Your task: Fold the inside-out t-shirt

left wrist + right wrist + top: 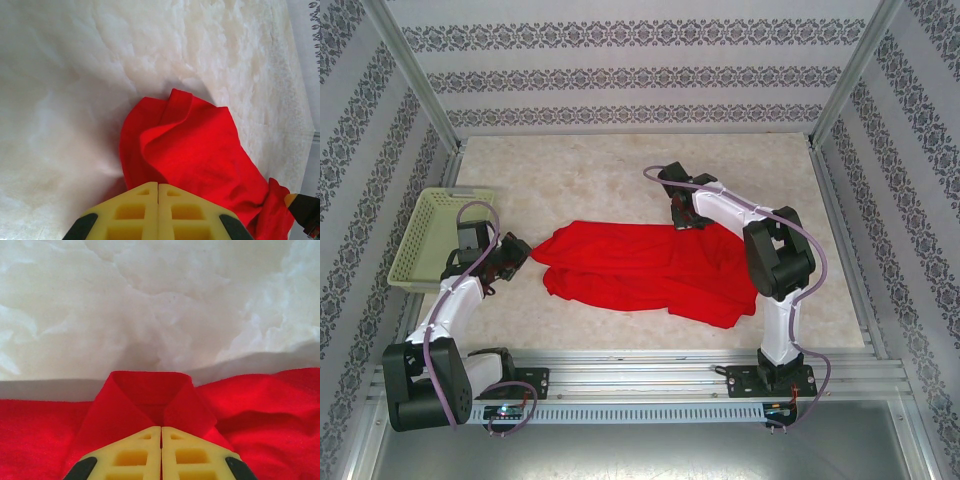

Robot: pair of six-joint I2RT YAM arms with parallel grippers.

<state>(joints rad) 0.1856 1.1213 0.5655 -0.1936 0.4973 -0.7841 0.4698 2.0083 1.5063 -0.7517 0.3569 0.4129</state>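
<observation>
The red t-shirt (630,265) lies crumpled across the middle of the table (570,170), stretched left to right, with its near hem sagging toward the right front. The left gripper (517,250) sits at the shirt's left tip, and the left wrist view shows its yellow fingers (135,210) pressed together with the cloth (190,145) bunched right up to their tips, pinching that edge. The right gripper (682,222) sits at the far edge of the shirt toward its right end. The right wrist view shows its fingers (190,455) closed on a small tented fold of cloth (270,405) lifted off the table. A pale green basket (420,240) stands at the table's left edge, just beside the left arm. Bare table lies open beyond the shirt's far edge and in a strip between its near hem and the metal rail (650,375).
</observation>
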